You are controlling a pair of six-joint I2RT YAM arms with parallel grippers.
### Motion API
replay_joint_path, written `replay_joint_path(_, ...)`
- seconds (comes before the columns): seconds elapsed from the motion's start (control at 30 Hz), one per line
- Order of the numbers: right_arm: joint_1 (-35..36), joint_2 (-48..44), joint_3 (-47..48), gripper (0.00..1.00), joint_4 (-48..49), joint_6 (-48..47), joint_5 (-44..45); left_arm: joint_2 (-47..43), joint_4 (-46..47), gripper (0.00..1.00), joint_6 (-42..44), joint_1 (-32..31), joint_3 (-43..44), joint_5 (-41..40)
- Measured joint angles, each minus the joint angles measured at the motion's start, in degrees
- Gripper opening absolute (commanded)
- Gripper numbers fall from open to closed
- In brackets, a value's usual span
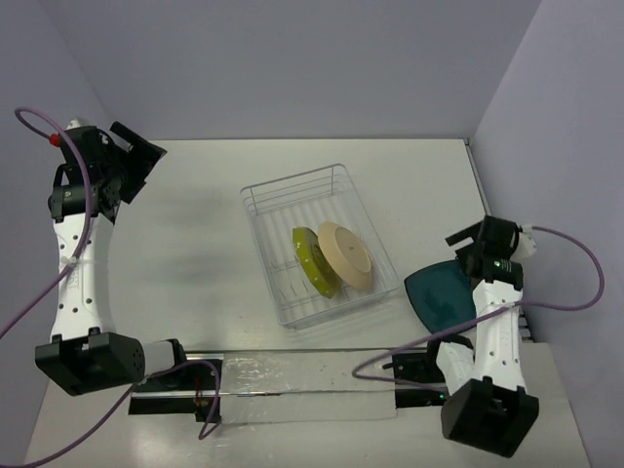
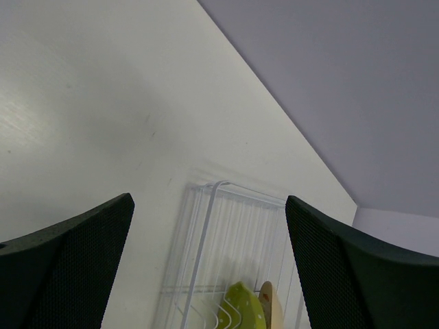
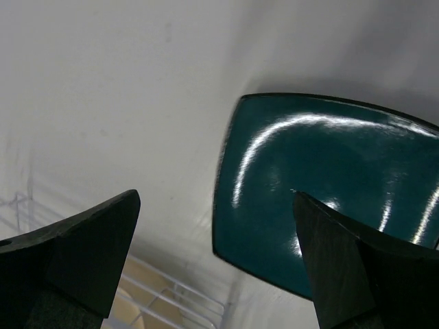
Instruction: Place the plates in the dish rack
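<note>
I see yellow-green plate (image 1: 314, 261) and beige plate (image 1: 347, 255) on edge in white wire dish rack (image 1: 302, 210) | glossy dark teal plate (image 1: 441, 295) flat on table (image 1: 195, 244) just right of rack | right gripper (image 3: 216, 195) over it, jaws spread wide, holding nothing | left gripper (image 2: 209, 202) likewise, far left

The left arm (image 1: 76, 283) rises from its base, near and well to the left of the dish rack (image 1: 297, 205), and stretches up that side to beyond the rack's far end. Its wrist bends back toward the rack. The left gripper (image 1: 141, 166) (image 2: 207, 205) stands well apart from the rack, jaws spread wide. The right arm (image 1: 497, 336) stands upright from its base, right of the rack. The right gripper (image 1: 460, 252) (image 3: 216, 199) hangs near the rack's right side, pointing down, jaws also spread wide.
</note>
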Motion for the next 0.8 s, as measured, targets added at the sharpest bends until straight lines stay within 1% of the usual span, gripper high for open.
replay_joint_path(0.03,-3.9,0.0,-1.6,1.0,0.3,-0.2,-1.7,0.9,0.9,0.99,0.1,-0.2,0.2,0.7)
replay_joint_path(0.1,-9.3,-0.2,-4.1,1.0,0.7,-0.4,-3.8,3.0,1.8,0.99,0.3,-1.2,0.9,1.2)
replay_joint_path(0.17,-13.1,-0.8,-5.9,1.0,1.0,-0.4,-4.5,5.9,1.9,0.99,0.8,-2.8,2.7,1.1)
replay_joint_path(0.27,-18.2,-3.7,-8.1,1.0,1.4,-0.2,-3.2,10.0,1.9,0.99,1.7,-5.4,6.0,1.0)
replay_joint_path(0.4,-26.9,-10.7,-13.2,1.0,3.0,0.7,0.8,16.2,0.2,0.99,3.0,-7.4,15.0,0.9)
replay_joint_path(0.47,-30.4,-12.3,-15.0,1.0,3.1,0.7,2.4,19.0,-0.7,0.99,3.5,-7.9,20.1,0.6)
replay_joint_path(0.53,-33.0,-11.8,-16.1,1.0,3.5,0.7,3.5,21.1,-1.2,0.99,3.9,-8.2,24.3,0.3)
replay_joint_path(0.6,-34.0,-10.8,-17.4,1.0,4.5,1.0,2.8,22.5,-1.4,0.99,4.3,-8.2,27.1,0.1)
replay_joint_path(0.8,-34.7,-8.8,-23.8,1.0,6.3,3.3,-3.2,26.2,-3.6,0.99,5.7,-8.4,33.8,-1.1)
